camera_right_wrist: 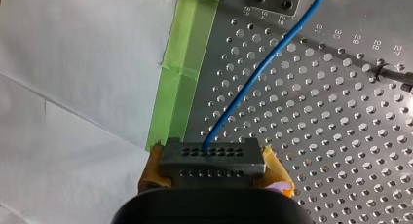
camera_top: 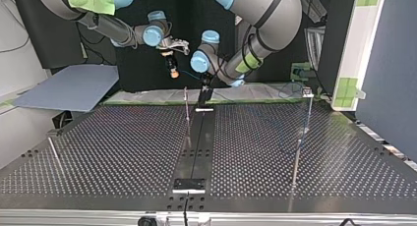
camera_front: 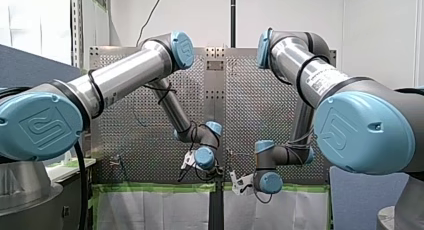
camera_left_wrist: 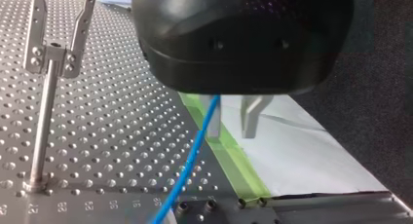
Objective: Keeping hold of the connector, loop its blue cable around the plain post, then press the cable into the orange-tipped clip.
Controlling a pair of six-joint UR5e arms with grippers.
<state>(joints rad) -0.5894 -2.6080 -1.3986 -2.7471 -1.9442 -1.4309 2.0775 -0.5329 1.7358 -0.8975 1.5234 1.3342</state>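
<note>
My right gripper (camera_right_wrist: 214, 173) is shut with its yellow pads (camera_right_wrist: 275, 173) on the grey connector (camera_right_wrist: 213, 158). The blue cable (camera_right_wrist: 263, 63) leaves the connector and runs out over the perforated plate. In the left wrist view the same blue cable (camera_left_wrist: 187, 165) passes beside one metal finger (camera_left_wrist: 213, 121) of my left gripper (camera_left_wrist: 231, 121), which is open and clamps nothing. Off to that gripper's side stands a thin post carrying the forked, orange-tipped clip (camera_left_wrist: 56, 53). In the top view my right gripper (camera_top: 172, 69) hangs above the table's far edge, with my left gripper (camera_top: 204, 92) beside it.
A tall post (camera_top: 301, 132) stands at the top view's right and a leaning rod (camera_top: 54, 155) at its left. Green tape (camera_left_wrist: 229, 151) and white sheeting (camera_left_wrist: 302, 151) border the plate's far edge. A black strip (camera_top: 196, 147) runs down the table's middle.
</note>
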